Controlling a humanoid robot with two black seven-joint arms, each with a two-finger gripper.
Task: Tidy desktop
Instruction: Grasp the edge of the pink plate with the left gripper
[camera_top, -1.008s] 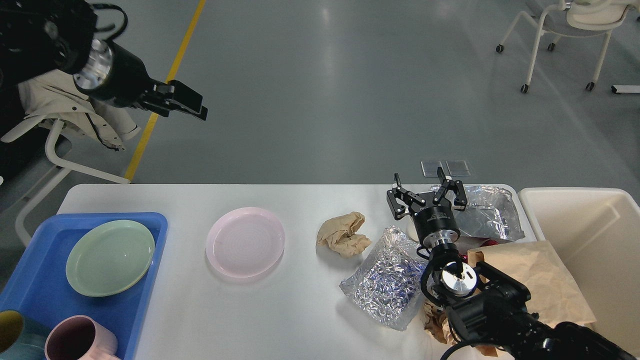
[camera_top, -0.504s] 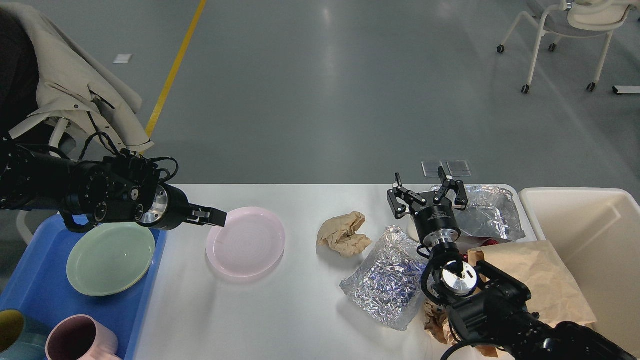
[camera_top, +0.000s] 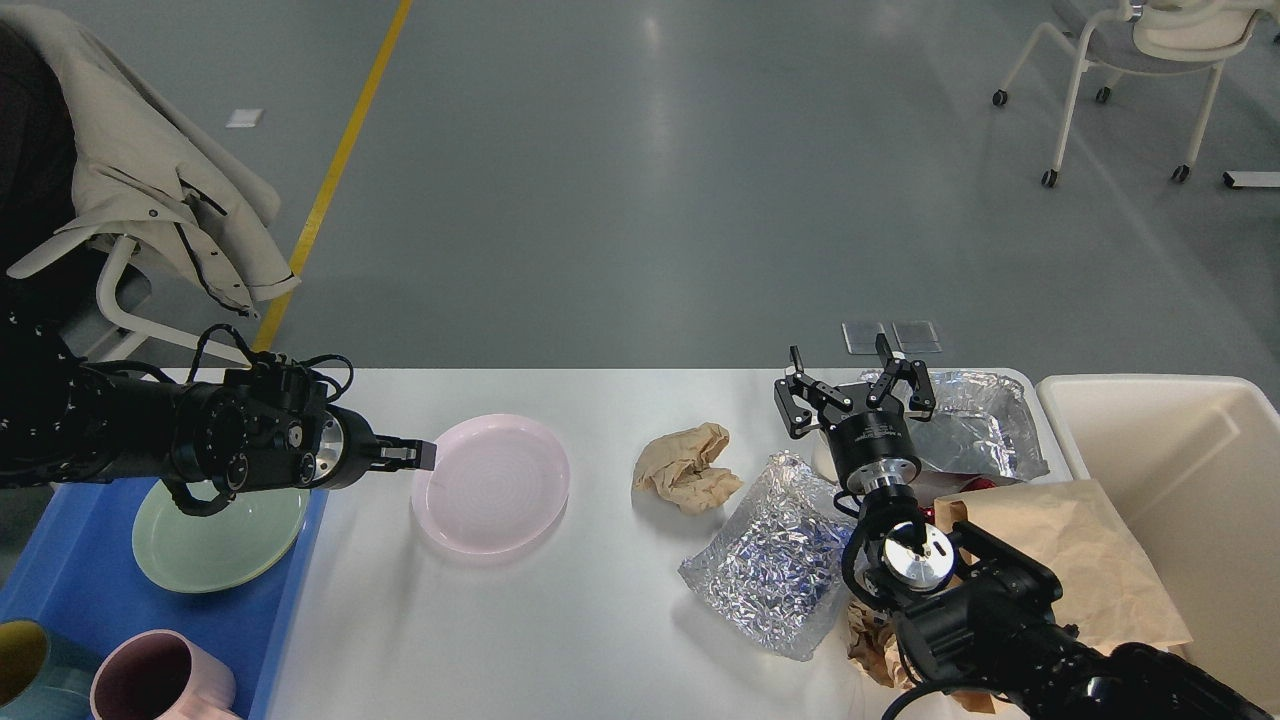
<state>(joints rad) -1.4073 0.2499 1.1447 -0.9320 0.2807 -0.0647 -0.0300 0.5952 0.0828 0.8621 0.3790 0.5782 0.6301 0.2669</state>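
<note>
Since the earlier frames the left gripper (camera_top: 425, 456) had dropped from high over the floor to desktop level and pulled back a little, its tip now at the left rim of the pink plate (camera_top: 491, 484). Its fingers showed only as one dark block, so I could not tell whether the jaws were apart or together.

Across the lower half of the view lay the desktop (camera_top: 520, 620), white and wide. The pink plate sat on it left of centre. A crumpled brown paper ball (camera_top: 688, 468) lay near the middle, apart from the plate. Just right of that was a foil bag (camera_top: 770, 560), with a second foil bag (camera_top: 975, 425) at the far right corner. A brown paper bag (camera_top: 1080, 560) lay at the right edge, reaching toward the cream bin (camera_top: 1180, 450) beside the desktop.

The right gripper (camera_top: 855, 385) hung above the litter with its jaws spread wide, holding nothing, unchanged from before.

At the left edge, the blue tray (camera_top: 70, 590) held a green plate (camera_top: 220, 525), a pink mug (camera_top: 160, 685) and a teal mug (camera_top: 25, 670).
</note>
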